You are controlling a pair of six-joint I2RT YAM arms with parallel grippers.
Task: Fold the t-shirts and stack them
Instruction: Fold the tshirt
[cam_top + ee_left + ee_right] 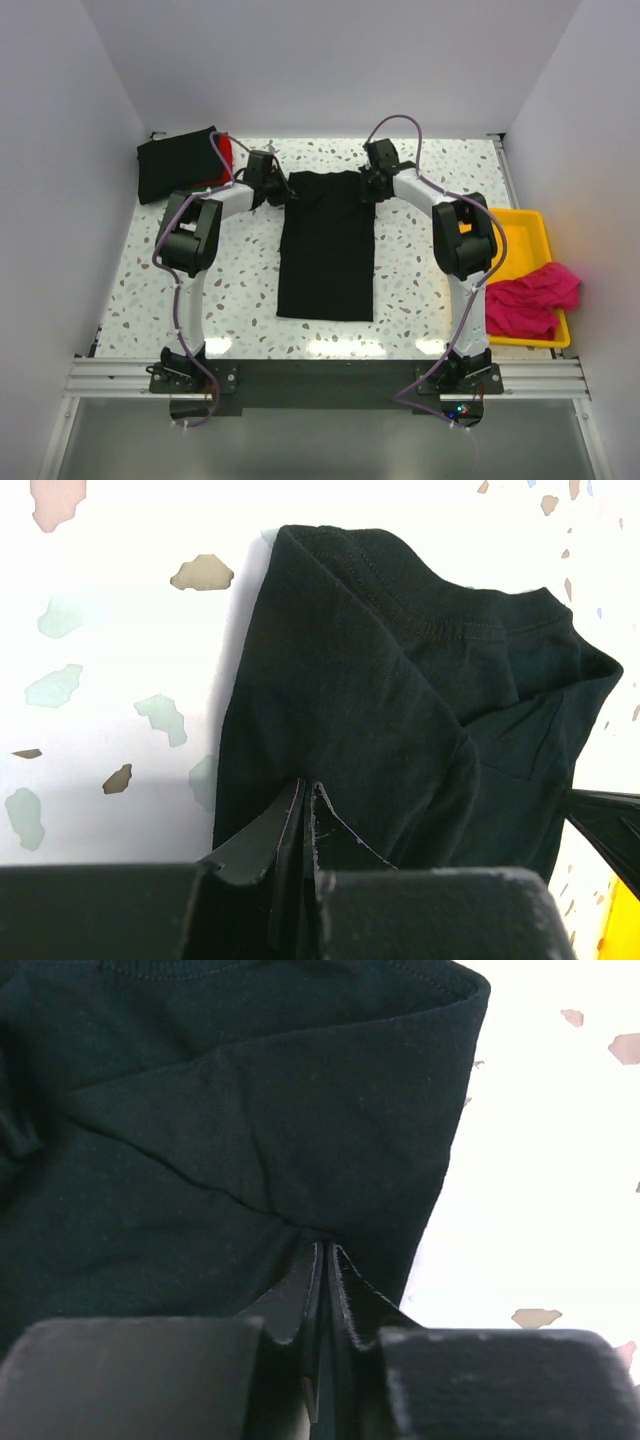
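the black shirt [326,250] is spread on the desk [420,280], long axis running far to near. its far corners are pinched in the closed left hand [285,190] and right hand [366,186], equally near.

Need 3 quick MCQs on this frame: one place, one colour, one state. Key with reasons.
1. Where does the magenta t-shirt lie?
A) in the yellow tray
B) on the back wall
C) on the floor

2. What colour is the centre t-shirt?
A) green
B) black
C) white

3. The right gripper is:
A) open in the air
B) shut on nothing
C) shut on the centre t-shirt

Key:
1 A, it fills the tray's near end.
2 B, black in every view.
3 C, its wrist view shows the jaws pinching the cloth.
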